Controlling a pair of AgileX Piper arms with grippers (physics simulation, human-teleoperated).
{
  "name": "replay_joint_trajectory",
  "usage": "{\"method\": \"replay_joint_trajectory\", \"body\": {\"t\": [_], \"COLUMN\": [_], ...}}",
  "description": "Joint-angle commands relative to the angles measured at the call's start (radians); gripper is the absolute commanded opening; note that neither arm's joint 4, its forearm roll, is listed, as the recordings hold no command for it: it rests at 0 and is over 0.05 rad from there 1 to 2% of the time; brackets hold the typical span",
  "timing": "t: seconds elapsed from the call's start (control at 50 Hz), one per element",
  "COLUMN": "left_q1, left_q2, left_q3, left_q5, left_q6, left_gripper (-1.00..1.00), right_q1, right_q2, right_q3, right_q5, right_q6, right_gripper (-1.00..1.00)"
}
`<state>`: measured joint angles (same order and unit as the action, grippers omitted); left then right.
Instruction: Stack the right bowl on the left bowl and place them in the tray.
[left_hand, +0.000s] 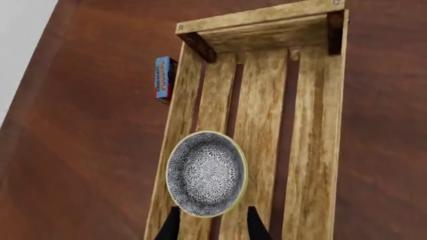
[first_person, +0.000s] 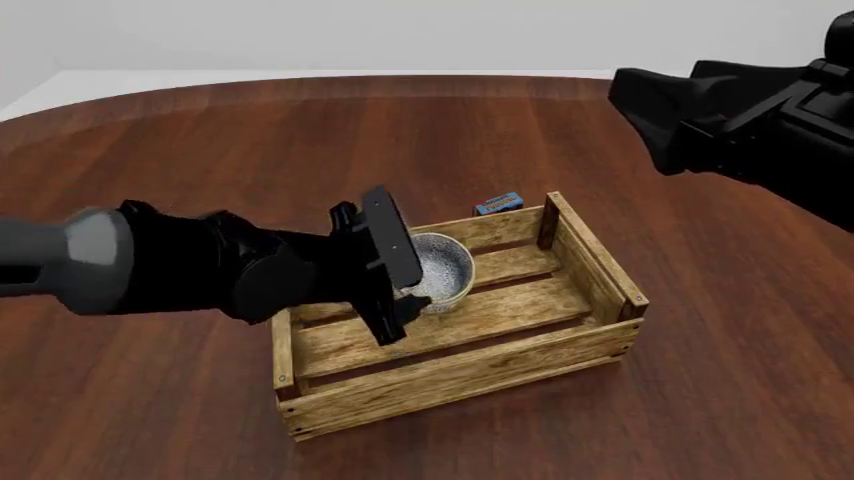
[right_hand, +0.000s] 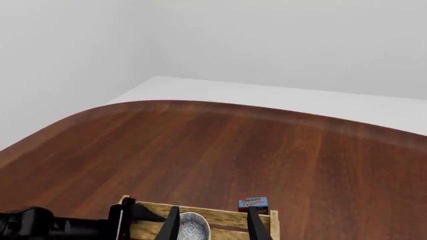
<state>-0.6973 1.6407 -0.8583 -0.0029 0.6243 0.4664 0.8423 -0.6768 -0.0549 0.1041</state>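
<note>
A speckled blue-grey bowl (left_hand: 207, 172) with a pale rim sits inside the wooden tray (left_hand: 313, 150), towards its left end in the front view (first_person: 443, 268). Only one bowl outline shows, and I cannot tell whether a second bowl lies under it. My left gripper (left_hand: 212, 227) is open, just above the bowl's near rim, with its fingers (left_hand: 171, 226) apart and not touching it. In the front view the left wrist (first_person: 380, 262) covers part of the bowl. My right gripper (right_hand: 212, 227) is open and empty, raised high at the far right (first_person: 654, 100), looking out across the table to the wall.
A small blue box (first_person: 498, 203) lies on the brown table (first_person: 200, 160) just behind the tray's back wall; it also shows in the left wrist view (left_hand: 165, 79) and the right wrist view (right_hand: 253, 202). The tray's right half holds nothing.
</note>
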Motion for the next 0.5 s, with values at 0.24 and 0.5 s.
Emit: {"method": "replay_joint_trajectory", "body": {"t": [0.24,0.5], "left_q1": [0.034,0.111], "left_q2": [-0.352,-0.632], "left_q3": [0.064,0.084], "left_q5": [0.067,0.115], "left_q6": [-0.126,-0.306], "left_gripper": [1.0,1.0], "right_q1": [0.001,-0.011], "right_q2": [0.011,0.0], "right_q3": [0.0,0.003], "right_q5": [-0.006,-0.005], "right_q6": [-0.004,-0.005], "right_gripper": [1.0,1.0]}}
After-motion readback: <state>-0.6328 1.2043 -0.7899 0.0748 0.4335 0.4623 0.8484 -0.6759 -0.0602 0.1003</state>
